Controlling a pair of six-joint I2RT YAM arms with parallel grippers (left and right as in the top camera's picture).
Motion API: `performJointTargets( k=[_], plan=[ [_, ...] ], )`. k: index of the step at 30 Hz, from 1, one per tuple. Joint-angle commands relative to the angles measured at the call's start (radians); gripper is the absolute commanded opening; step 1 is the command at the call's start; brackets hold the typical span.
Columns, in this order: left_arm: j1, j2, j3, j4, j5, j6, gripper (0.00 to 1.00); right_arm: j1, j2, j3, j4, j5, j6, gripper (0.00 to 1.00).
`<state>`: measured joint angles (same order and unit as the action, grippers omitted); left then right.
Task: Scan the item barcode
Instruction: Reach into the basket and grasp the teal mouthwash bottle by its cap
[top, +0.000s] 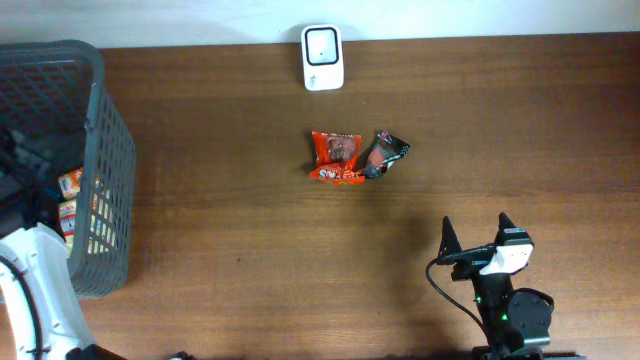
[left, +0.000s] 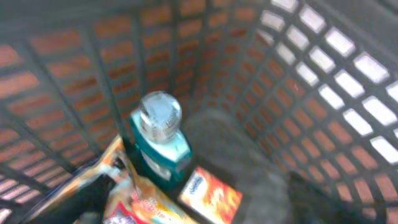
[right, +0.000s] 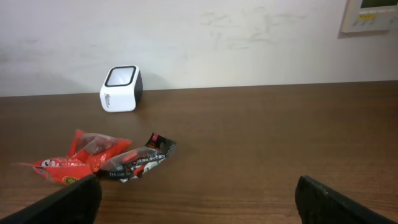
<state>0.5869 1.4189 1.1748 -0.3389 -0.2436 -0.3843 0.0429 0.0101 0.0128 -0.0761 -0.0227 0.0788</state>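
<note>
The white barcode scanner (top: 322, 57) (right: 120, 89) stands at the table's far edge. In front of it lie a red snack packet (top: 337, 157) (right: 78, 158) and a dark packet (top: 383, 154) (right: 137, 160), touching each other. My left gripper (left: 199, 208) is down inside the grey basket (top: 110, 150), open, its dark fingers (left: 87, 193) wide apart and holding nothing. Below it, in a blurred view, are a teal bottle with a clear cap (left: 159, 134), an orange box (left: 211, 193) and a colourful packet (left: 134, 202). My right gripper (top: 478, 238) (right: 199, 205) is open near the front edge.
The basket's mesh walls (left: 323, 81) close in around my left gripper. My white left arm (top: 40, 280) reaches into the basket from the front left corner. Bare wood (top: 250, 240) lies between the basket and the packets.
</note>
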Motion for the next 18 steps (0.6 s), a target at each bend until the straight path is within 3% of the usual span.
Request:
performJointTargets(
  k=[1, 8, 11, 18],
  plan=[
    [0.004, 0.018, 0.023, 0.032, -0.179, 0.016, 0.95, 0.001, -0.006, -0.007, -0.003, 0.008, 0.004, 0.98],
    [0.025, 0.216, 0.023, 0.153, -0.223, 0.016, 0.86, 0.001, -0.006, -0.007, -0.003, 0.009, 0.004, 0.98],
    [0.025, 0.237, 0.023, 0.226, -0.204, 0.026, 0.76, 0.001, -0.006, -0.007, -0.003, 0.009, 0.004, 0.99],
    [0.025, 0.281, 0.023, 0.265, -0.191, 0.05, 0.65, 0.001, -0.006, -0.007, -0.003, 0.009, 0.004, 0.98]
  ],
)
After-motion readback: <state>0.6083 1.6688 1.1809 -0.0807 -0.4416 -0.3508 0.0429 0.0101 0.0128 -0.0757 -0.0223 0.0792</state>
